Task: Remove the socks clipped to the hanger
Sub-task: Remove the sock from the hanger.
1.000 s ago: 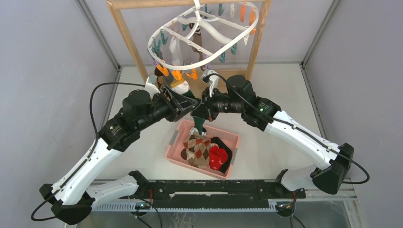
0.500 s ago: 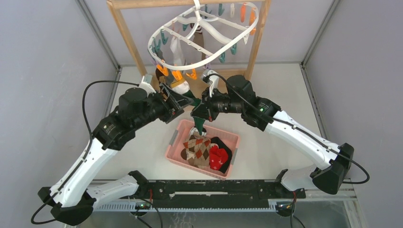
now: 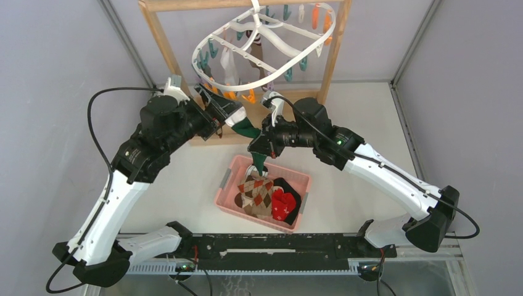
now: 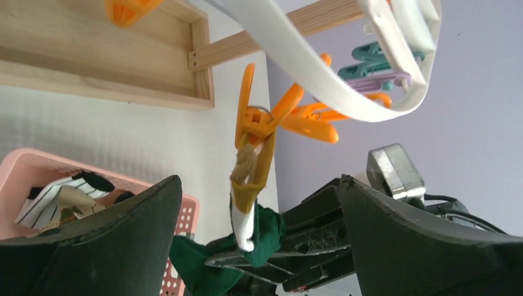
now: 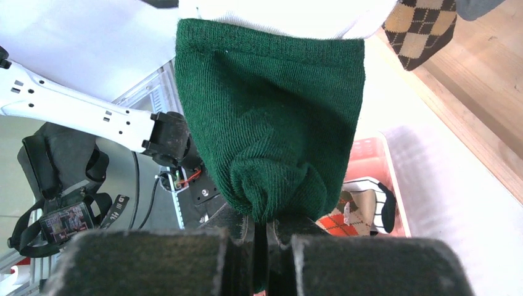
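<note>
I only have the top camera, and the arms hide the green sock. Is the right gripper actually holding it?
Observer: Yes. In the right wrist view the right gripper is shut on the green sock, with its green end bunched between the fingers.
Operator: Is the other end free?
Observer: No. In the left wrist view an orange clip pinches the sock's mustard cuff.
Operator: And the left gripper?
Observer: The left gripper is open, with one finger on each side of that clip, and neither touches it.
</note>
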Available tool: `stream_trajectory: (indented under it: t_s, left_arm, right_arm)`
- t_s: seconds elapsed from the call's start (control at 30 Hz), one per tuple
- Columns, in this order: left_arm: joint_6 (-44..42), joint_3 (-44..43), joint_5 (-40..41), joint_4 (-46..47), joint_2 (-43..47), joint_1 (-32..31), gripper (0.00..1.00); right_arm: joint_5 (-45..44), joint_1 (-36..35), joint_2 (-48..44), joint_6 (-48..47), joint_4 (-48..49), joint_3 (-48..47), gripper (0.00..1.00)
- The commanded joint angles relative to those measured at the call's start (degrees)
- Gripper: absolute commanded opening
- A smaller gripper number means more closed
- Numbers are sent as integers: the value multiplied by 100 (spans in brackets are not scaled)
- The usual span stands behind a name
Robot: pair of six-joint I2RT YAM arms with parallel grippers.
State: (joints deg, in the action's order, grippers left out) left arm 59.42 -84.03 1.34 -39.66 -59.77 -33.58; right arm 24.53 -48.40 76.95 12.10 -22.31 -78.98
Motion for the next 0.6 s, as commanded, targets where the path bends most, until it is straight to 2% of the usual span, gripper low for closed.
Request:
stream_trajectory:
  t_s: [0.0, 0.3, 0.57]
  left_arm:
    - [-476, -28, 357, 664, 45, 71, 99]
    - [-1176, 192, 712, 1052, 38, 90, 85]
    - [-1514, 169, 782, 1080, -100, 95, 79]
  right_arm:
    - [-19, -21, -80, 56, 86, -57, 0]
    - [-11, -25, -59, 65, 74, -59, 0]
    - [3, -20, -25, 73, 66, -56, 0]
